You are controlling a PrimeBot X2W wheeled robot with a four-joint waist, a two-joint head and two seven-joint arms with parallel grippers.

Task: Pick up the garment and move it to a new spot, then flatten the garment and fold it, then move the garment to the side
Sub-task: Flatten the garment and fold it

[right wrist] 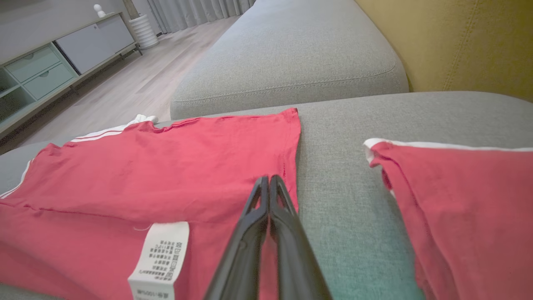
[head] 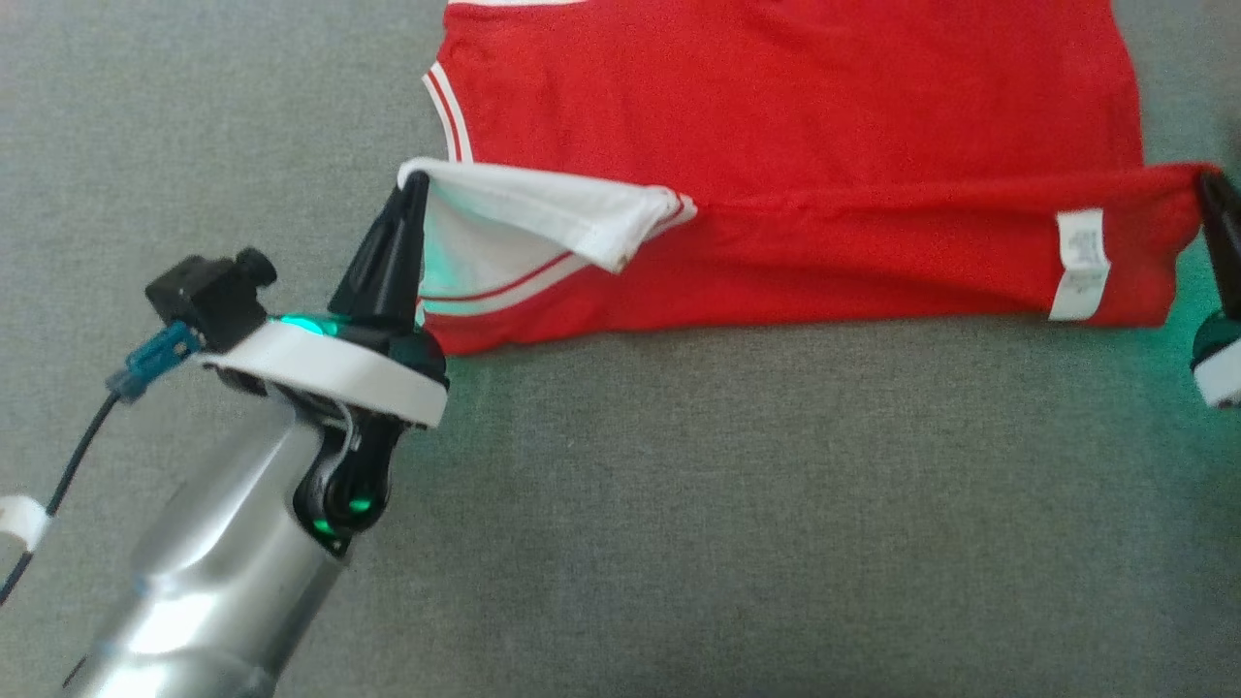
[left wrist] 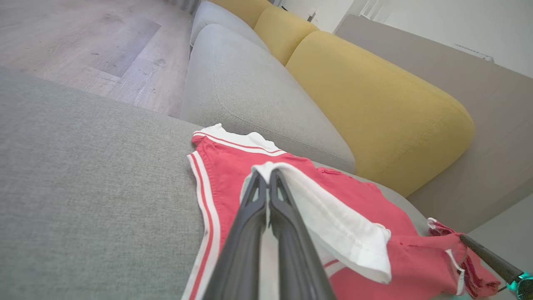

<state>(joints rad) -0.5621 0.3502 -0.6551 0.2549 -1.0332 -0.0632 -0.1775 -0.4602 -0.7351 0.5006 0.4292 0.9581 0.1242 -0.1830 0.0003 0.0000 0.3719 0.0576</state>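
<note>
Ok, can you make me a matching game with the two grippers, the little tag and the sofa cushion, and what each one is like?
Things:
1. left gripper
2. right gripper
3. tag
4. back cushion

What each is like:
A. yellow
B. shut on the red corner of the shirt
C. white with tiny print
D. shut on the shirt's white folded edge

Pairs: 1-D, 2-B, 3-C, 4-A

care label (right wrist: 160, 254) on garment (right wrist: 125, 166), print illegible

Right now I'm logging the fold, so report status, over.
Left gripper shut on white band of red white-trimmed garment, lifted. Right gripper shut on its hem corner. Another red white-edged cloth lies apart on grey sofa cushion.
</note>
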